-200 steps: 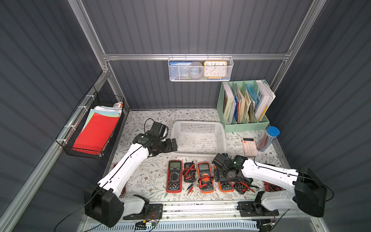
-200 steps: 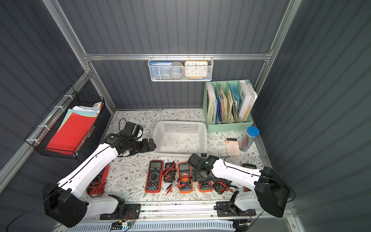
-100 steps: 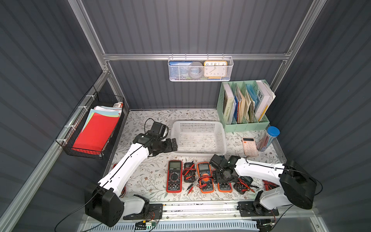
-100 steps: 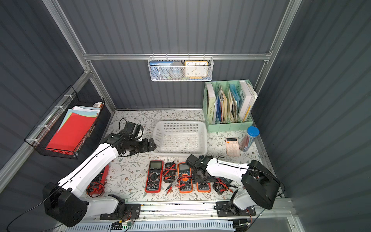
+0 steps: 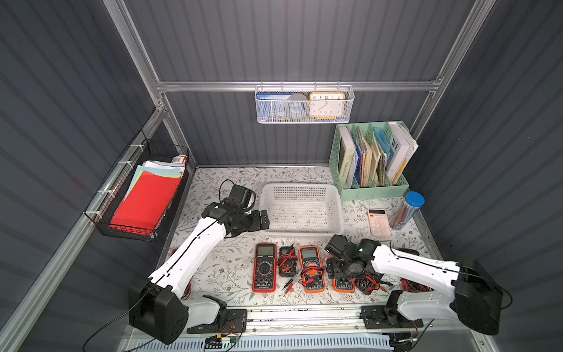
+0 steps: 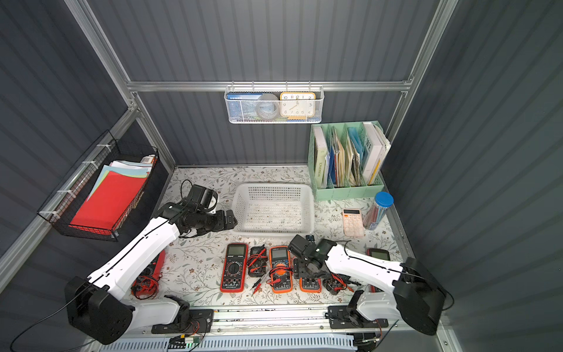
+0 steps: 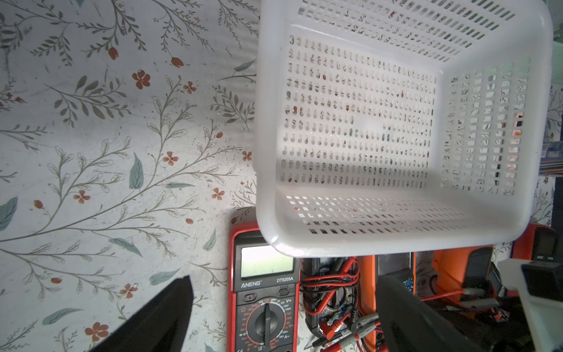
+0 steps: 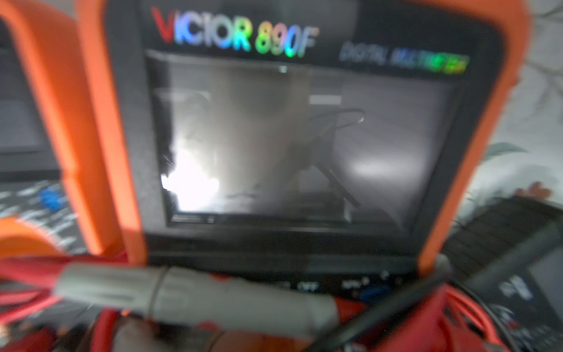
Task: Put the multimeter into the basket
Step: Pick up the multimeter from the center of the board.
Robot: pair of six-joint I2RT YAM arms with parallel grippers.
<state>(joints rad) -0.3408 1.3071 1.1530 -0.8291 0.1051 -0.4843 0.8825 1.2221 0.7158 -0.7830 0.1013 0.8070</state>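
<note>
The white perforated basket [image 5: 301,233] [image 6: 271,233] stands empty at mid-table. In front of it lies a row of multimeters. My right gripper [image 5: 341,271] [image 6: 307,269] is down over the upper half of the rightmost orange multimeter [image 5: 343,285] [image 6: 310,285]. That multimeter's screen [image 8: 289,137] fills the right wrist view, with a grey probe across it, and the fingers are hidden there. My left gripper [image 5: 263,221] [image 6: 230,221] [image 7: 283,279] hovers open and empty beside the basket's [image 7: 265,152] left wall.
A red multimeter [image 5: 264,268], a small black one with coiled leads [image 5: 287,262] and another orange one [image 5: 310,269] lie left of the right gripper. A pink calculator [image 5: 378,222], a pen jar [image 5: 408,210] and a green file holder [image 5: 371,164] stand at the right.
My right arm has stayed low over the rightmost orange multimeter. The left arm has not moved.
</note>
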